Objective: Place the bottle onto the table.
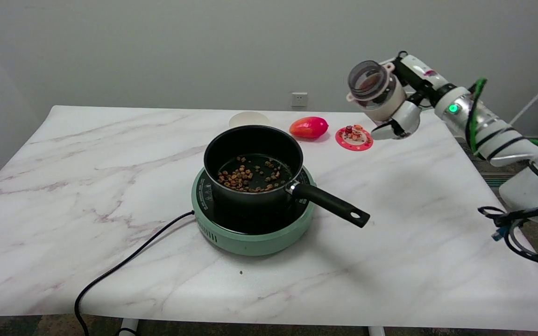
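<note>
Fingers [392, 127] of the right hand [397, 109] wrap closed around the bottle [375, 91], gripping its pale body from behind and below while the clear, smoky mouth end sticks out free. The bottle is held in the air at about two o'clock from the pot [253, 167], well above the tabletop [414, 210] near its far right side. Its long axis is tipped well off upright: the open mouth faces toward ten o'clock and somewhat toward the camera, and the base is hidden behind the finger toward five o'clock, crosswise to the gripper. That tilt is what the coming move turns on, in my judgement; the wrist has to roll the bottle so its base faces down before it can stand on the marble.

Below and just left of the hand lies a pink disc [354, 137] with small pieces on it, and farther left at nine o'clock from the disc a red-orange fruit [309, 127]. Open marble toward five o'clock of the hand looks like the safer landing place.

The pot, with brownish bits in it, sits on a green hotplate [250, 233], handle pointing to four o'clock. Small white markings show on the hotplate's black top, too small to read. No label or brand can be read on the bottle.
</note>
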Robot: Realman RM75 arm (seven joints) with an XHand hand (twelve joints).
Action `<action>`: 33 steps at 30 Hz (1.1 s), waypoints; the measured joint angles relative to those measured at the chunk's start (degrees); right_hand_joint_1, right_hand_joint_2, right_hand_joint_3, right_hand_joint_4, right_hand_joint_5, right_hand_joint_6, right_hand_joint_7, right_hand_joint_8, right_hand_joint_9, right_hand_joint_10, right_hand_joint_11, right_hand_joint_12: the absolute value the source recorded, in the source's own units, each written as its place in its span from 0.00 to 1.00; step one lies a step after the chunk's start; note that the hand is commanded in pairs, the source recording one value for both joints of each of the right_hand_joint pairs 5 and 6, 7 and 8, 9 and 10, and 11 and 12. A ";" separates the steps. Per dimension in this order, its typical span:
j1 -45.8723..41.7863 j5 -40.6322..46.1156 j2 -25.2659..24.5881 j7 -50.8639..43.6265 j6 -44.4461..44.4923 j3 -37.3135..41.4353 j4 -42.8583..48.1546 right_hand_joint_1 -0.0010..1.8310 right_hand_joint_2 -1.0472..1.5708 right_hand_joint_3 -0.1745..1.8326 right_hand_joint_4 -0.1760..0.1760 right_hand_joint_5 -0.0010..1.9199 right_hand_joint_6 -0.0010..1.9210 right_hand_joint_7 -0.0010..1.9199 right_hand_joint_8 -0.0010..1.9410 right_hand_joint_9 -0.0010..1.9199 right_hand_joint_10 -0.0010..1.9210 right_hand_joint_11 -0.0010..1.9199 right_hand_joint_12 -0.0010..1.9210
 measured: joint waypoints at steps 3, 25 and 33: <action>-1.09 4.74 -0.72 -0.45 5.50 1.61 -5.45 0.85 0.78 0.46 0.50 1.00 1.00 1.00 0.99 0.80 0.80 0.66 0.66; 4.79 31.97 -9.10 0.01 35.49 -7.36 -43.12 0.83 0.79 0.46 0.50 1.00 1.00 1.00 0.99 0.78 0.78 0.64 0.64; 9.49 35.32 -11.45 1.22 40.47 -11.63 -51.87 0.84 0.78 0.48 0.50 1.00 1.00 1.00 0.99 0.78 0.78 0.64 0.64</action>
